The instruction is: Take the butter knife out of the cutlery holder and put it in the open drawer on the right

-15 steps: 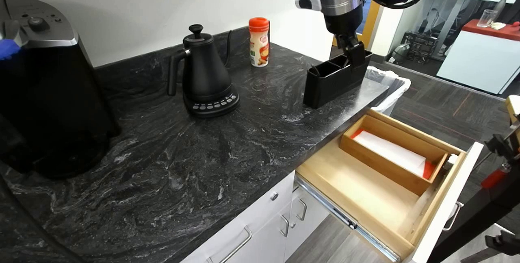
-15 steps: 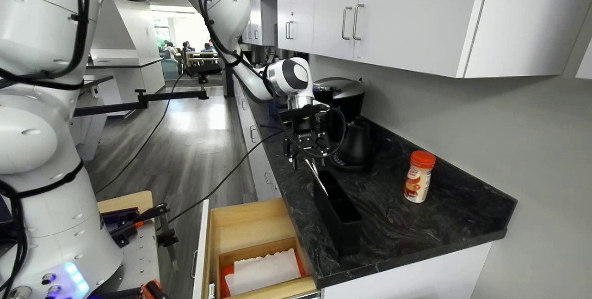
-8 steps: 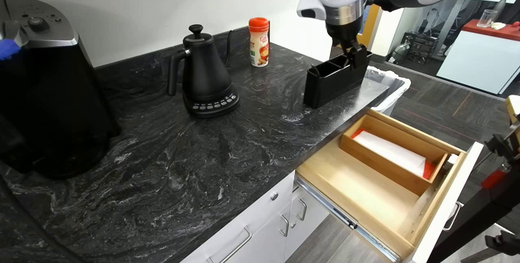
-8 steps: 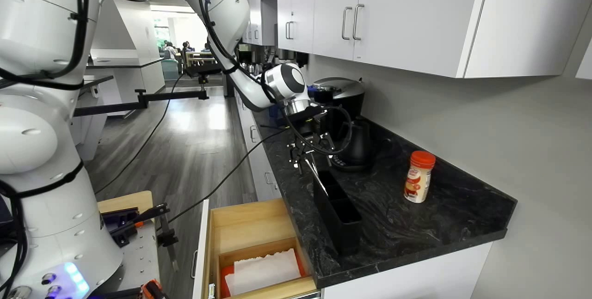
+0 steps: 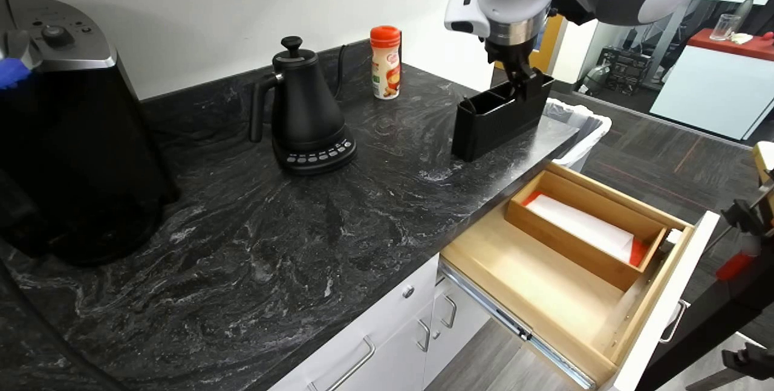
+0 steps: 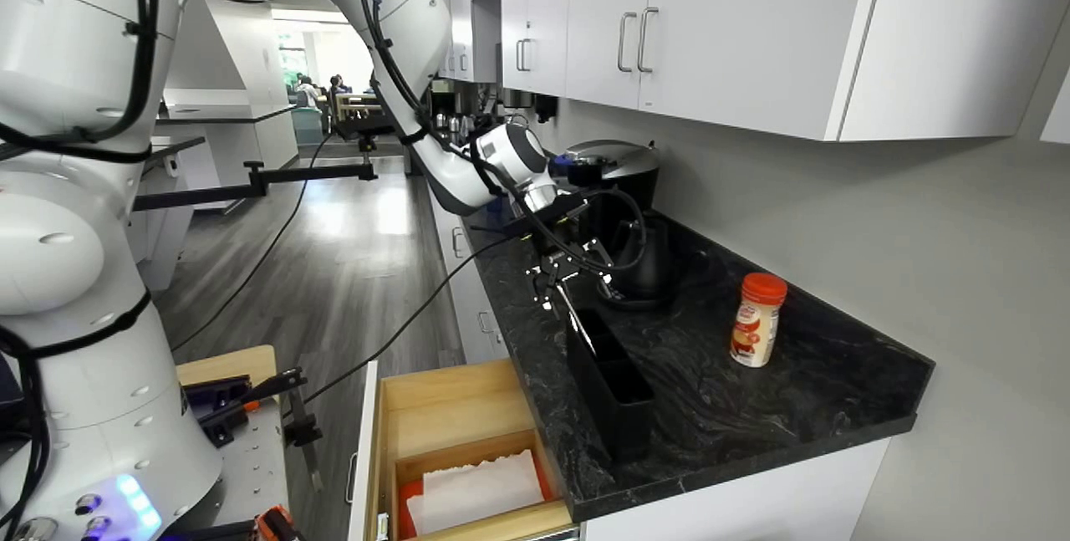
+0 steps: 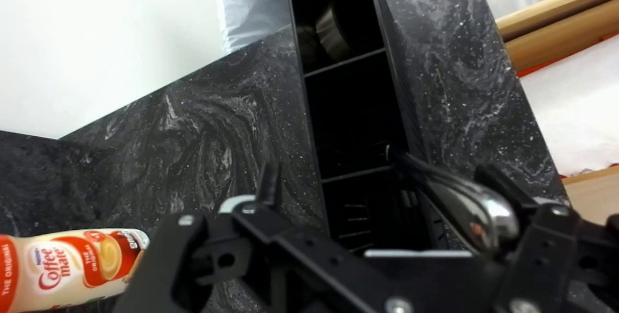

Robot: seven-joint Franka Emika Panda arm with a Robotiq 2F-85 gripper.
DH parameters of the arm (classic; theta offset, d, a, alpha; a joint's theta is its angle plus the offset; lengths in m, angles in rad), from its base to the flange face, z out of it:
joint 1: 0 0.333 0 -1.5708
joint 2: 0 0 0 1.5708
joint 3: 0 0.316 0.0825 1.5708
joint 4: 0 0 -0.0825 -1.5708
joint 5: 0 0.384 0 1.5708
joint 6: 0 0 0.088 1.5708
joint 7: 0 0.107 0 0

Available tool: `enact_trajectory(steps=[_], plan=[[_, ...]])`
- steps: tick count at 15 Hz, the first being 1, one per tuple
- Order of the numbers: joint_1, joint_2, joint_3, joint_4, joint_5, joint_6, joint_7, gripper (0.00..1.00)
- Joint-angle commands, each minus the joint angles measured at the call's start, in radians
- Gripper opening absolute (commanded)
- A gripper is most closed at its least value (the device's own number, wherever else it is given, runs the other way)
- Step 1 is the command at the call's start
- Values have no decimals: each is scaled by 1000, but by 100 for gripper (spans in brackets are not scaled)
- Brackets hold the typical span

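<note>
The arm (image 6: 422,31) reaches down, wrist tilted — the tool (image 7: 384,180) spread wide over one end of the cutlery holder (image 5: 499,128). Inside leans the butter knife (image 7: 468,209), handle between the jaws, though contact is hard to judge. The veined black worktop (image 5: 363,228) carries a gooseneck kettle (image 5: 308,110) and Coffee-mate bottle (image 5: 385,64) — open drawer (image 5: 544,270) below, white wall cabinets (image 6: 752,31) above.

Directly under the end effector (image 7: 379,175): cutlery holder (image 5: 494,130), walls plus 2 dividers blocking low sideways moves. Butter knife (image 7: 466,209) sits in the gap between the jaws; contact unclear. Left of end effector, wrist view: room over bench (image 7: 208,143), then creamer bottle (image 7: 72,267). Right: bench strip, then open drawer (image 5: 550,273), lower down, room beside its inner tray (image 5: 562,246).
</note>
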Motion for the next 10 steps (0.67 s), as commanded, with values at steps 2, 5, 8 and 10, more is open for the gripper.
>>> enact_trajectory(steps=[2,5,8,10], plan=[[-6,-38,-3,-50,-94,13,82,100],[-8,-39,0,-55,-120,11,105,100],[-12,-38,3,-57,-127,12,108,67],[-12,-38,3,-59,-130,10,107,53]])
